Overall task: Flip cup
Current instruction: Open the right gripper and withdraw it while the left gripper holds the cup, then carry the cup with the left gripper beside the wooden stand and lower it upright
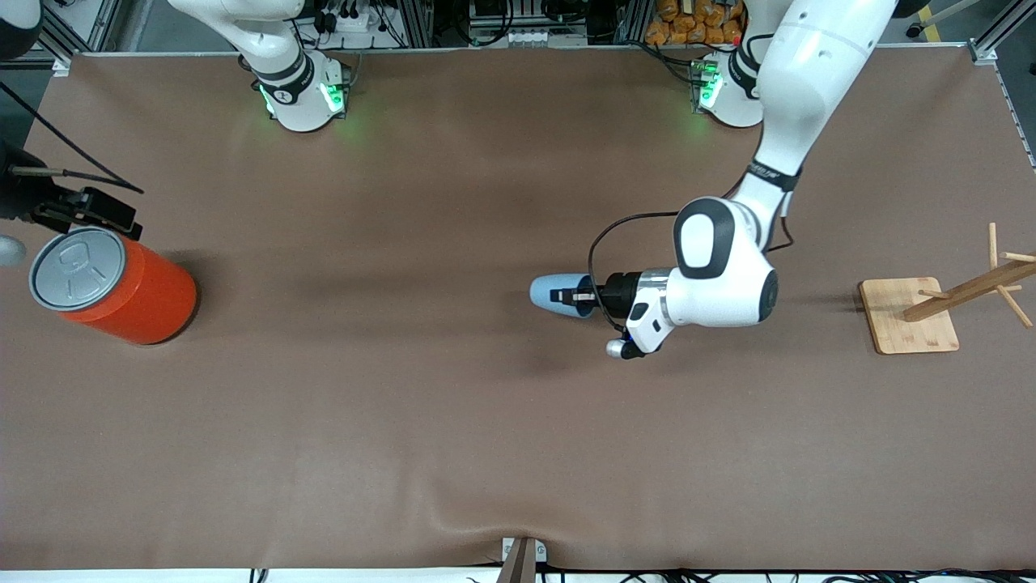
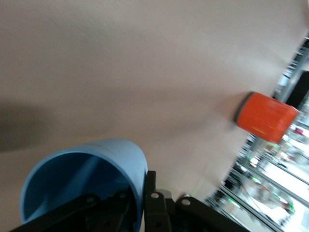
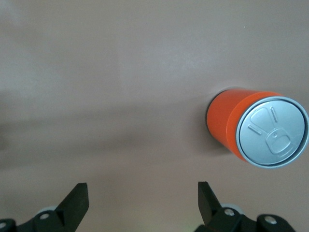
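Note:
The light-blue cup (image 1: 554, 295) is held on its side over the middle of the table, its mouth toward my left gripper (image 1: 584, 298). That gripper is shut on the cup's rim, one finger inside and one outside. In the left wrist view the cup (image 2: 104, 157) shows its darker blue inside, with the left gripper (image 2: 138, 195) clamped on its wall. The cup does not touch the table. My right gripper (image 1: 81, 212) waits over the table beside the orange can, at the right arm's end. In the right wrist view the right gripper (image 3: 142, 195) is open and empty.
A large orange can (image 1: 133, 290) with a grey lid stands at the right arm's end; it also shows in the right wrist view (image 3: 227, 121) and the left wrist view (image 2: 265, 117). A wooden rack on a square base (image 1: 906, 317) stands at the left arm's end.

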Robot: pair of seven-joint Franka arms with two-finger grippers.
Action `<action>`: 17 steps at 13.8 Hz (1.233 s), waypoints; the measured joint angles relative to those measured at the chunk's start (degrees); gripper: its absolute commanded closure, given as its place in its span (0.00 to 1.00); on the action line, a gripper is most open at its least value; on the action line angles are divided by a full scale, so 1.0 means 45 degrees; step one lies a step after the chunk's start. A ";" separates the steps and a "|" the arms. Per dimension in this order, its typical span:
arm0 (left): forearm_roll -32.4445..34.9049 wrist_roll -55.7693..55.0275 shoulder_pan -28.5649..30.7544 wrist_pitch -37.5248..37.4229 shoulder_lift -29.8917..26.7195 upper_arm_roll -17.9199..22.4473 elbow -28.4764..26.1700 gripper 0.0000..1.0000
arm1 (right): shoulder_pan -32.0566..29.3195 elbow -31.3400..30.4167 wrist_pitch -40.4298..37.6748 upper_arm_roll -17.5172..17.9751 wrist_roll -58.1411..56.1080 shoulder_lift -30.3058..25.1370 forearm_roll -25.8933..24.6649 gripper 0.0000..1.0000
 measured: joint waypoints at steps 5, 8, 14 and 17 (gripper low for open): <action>0.6505 -0.1874 0.1419 -0.0228 -0.1043 0.0087 -0.0007 1.00 | 0.0452 -0.0008 -0.0064 -0.0011 0.0049 -0.0107 -0.0043 0.00; 1.0188 -0.2709 0.1959 -0.0337 -0.1319 0.0093 -0.0099 1.00 | 0.0531 0.0789 -0.0752 -0.0015 0.0035 -0.0055 -0.0035 0.00; 1.1522 -0.2988 0.2867 0.0639 -0.1089 0.0131 -0.1520 1.00 | 0.0546 0.0690 -0.0288 -0.0052 -0.0048 -0.0112 0.0020 0.00; 1.1635 -0.2972 0.3257 0.2346 -0.1008 0.0139 -0.2815 1.00 | 0.0466 0.0098 0.0067 -0.0190 -0.0527 -0.0402 0.0104 0.00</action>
